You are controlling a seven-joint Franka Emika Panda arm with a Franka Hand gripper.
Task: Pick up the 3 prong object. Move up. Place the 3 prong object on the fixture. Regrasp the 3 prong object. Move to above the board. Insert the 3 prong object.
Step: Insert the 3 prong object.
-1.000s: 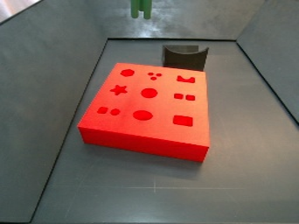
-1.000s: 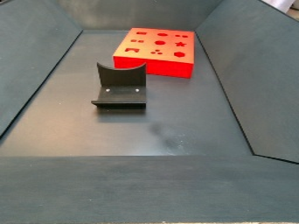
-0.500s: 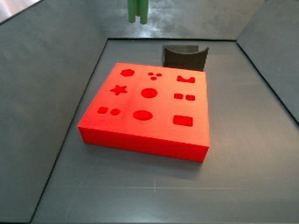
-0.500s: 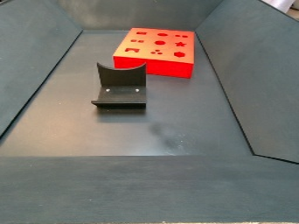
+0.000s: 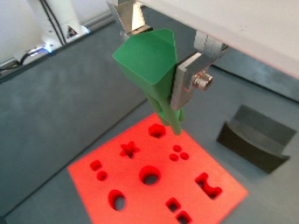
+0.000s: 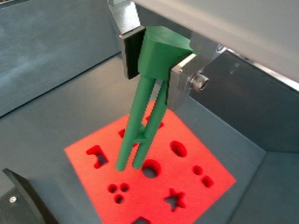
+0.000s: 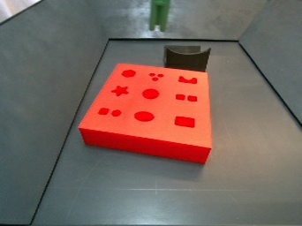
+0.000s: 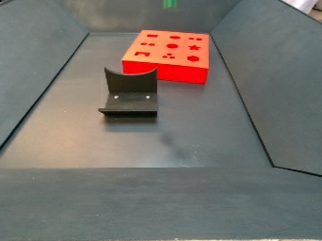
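Observation:
My gripper (image 5: 159,63) is shut on the 3 prong object (image 5: 149,54), a green piece whose thick head sits between the silver fingers (image 5: 187,77). In both wrist views its prongs (image 6: 138,140) hang down, well above the red board (image 5: 140,179), which also shows in a wrist view (image 6: 187,179). In both side views only the green piece shows, at the top edge (image 7: 158,12) (image 8: 169,4), high above the far side of the board (image 7: 147,110) (image 8: 168,55). The gripper body is out of view there. The dark fixture (image 7: 186,56) (image 8: 128,92) stands empty beside the board.
The board's top face has darker shaped holes: a star (image 7: 119,90), circles and squares. The fixture shows at the edge of both wrist views (image 5: 257,136) (image 6: 17,197). Grey sloping walls (image 8: 38,75) enclose the floor on all sides.
The green piece has moved sideways at the top of one side view, toward the fixture's side, and has come into view at the top edge of the other. Board and fixture have not moved.

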